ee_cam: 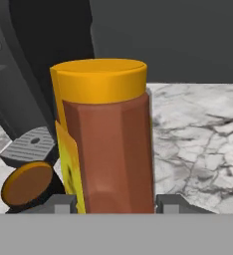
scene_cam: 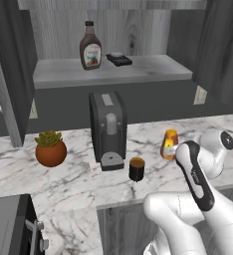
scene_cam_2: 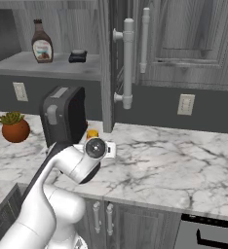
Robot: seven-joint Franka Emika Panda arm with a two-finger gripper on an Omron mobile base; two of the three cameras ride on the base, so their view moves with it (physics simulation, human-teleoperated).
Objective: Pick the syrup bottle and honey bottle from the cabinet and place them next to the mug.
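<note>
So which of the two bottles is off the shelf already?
The short orange-capped honey bottle, down on the marble counter; the tall brown syrup bottle remains on the cabinet shelf.

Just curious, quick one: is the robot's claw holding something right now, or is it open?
Gripper: the honey bottle sits between its fingertips, low over the counter near the mug; whether the jaws are shut on it cannot be told.

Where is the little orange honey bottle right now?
The honey bottle is on the marble counter, right of the mug and coffee machine, between the gripper's fingertips.

Coffee machine (scene_cam: 108, 130) beside potted plant (scene_cam: 50, 148); possibly a scale (scene_cam: 119, 60) on the shelf.
</note>
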